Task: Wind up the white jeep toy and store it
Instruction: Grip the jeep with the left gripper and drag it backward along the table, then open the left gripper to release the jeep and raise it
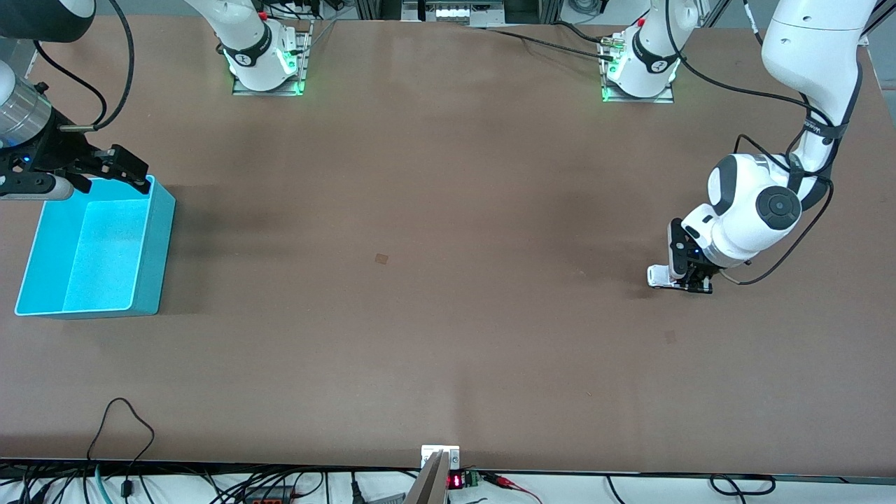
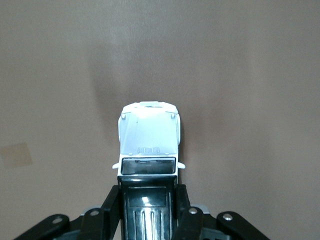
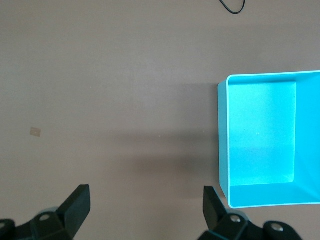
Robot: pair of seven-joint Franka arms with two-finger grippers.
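Note:
The white jeep toy [image 1: 659,275] is at the table's surface toward the left arm's end, and I cannot tell whether its wheels touch. My left gripper [image 1: 689,278] is shut on it. In the left wrist view the fingers [image 2: 112,202] press on both sides of the jeep's [image 2: 148,135] black ribbed roof, and the white hood points away from the gripper. My right gripper [image 1: 112,166] is open and empty, up over the table beside the bin's corner nearest the robots. In its own view the right gripper [image 3: 145,200] is over bare table beside the turquoise bin [image 3: 223,140].
The turquoise bin [image 1: 159,238] stands empty at the right arm's end of the table. Small tan patches [image 1: 381,258] mark the tabletop. Cables [image 1: 126,420] lie along the table's edge nearest the front camera.

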